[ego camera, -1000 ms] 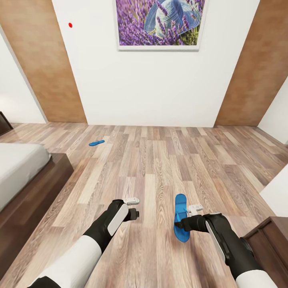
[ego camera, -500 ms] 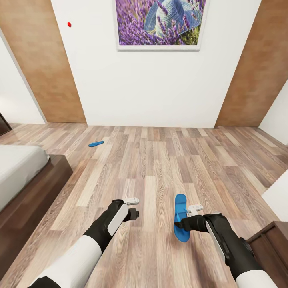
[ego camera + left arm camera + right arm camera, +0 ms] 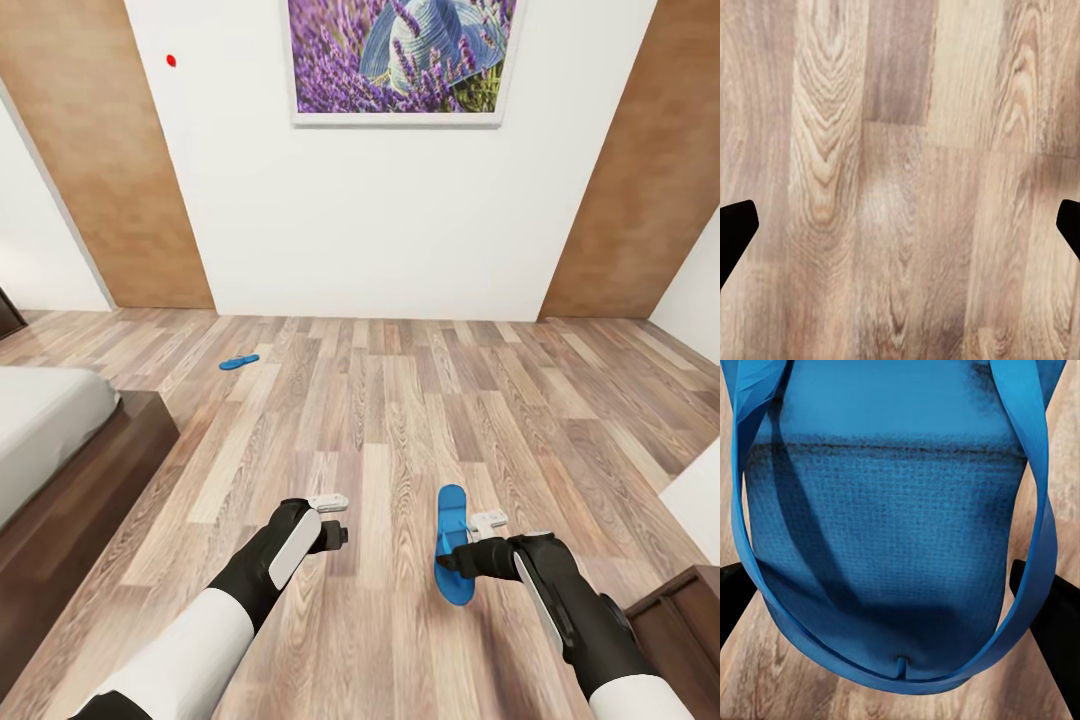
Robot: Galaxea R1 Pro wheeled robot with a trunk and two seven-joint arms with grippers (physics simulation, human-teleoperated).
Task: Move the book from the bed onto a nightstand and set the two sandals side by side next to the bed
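One sandal [image 3: 452, 545] hangs in the right hand [image 3: 468, 553], low at the right of the head view, held above the wood-plank floor [image 3: 400, 420] with its length pointing away from the robot. In the right wrist view the blue sole [image 3: 889, 510] and its thong strap loom close, with the dark fingers [image 3: 1050, 622] at either side of it (closed on the sandal, as far as the two views show). The second sandal [image 3: 239, 361] lies flat on the floor well apart, further on toward the white wall [image 3: 370, 220] and left of centre. The bed [image 3: 60, 450] sits at the left edge, off-white mattress in a dark wooden frame. The left hand [image 3: 335, 515] carries nothing; in the left wrist view its fingertips [image 3: 735, 229] stand wide apart over bare planks. A lavender picture [image 3: 400, 55] hangs on the wall, between two brown wooden doors [image 3: 110, 170].
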